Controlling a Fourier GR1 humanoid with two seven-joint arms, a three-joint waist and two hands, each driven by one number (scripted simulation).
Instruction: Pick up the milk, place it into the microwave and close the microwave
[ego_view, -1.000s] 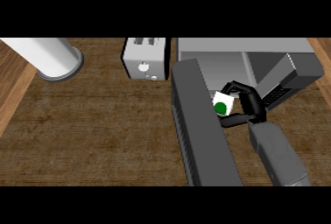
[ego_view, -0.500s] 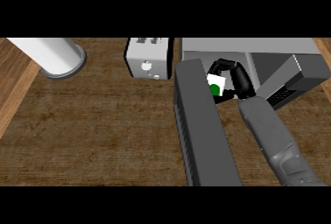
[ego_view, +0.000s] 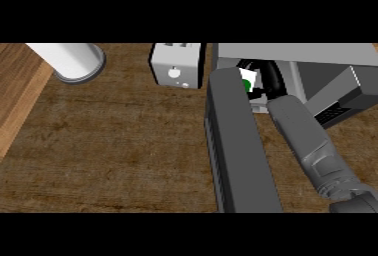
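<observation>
Inside the open grey box microwave at our counter's far right, our black right hand curls round the white milk carton with green label, carrying it past the swung-out dark grey door, presumably for setting down.

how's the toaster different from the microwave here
The toaster is small and white with a round knob on its front; the microwave is much larger and grey. The toaster stands by itself, while the microwave has its door swung open and the right hand holding the milk inside. Both sit on the counter.
</observation>
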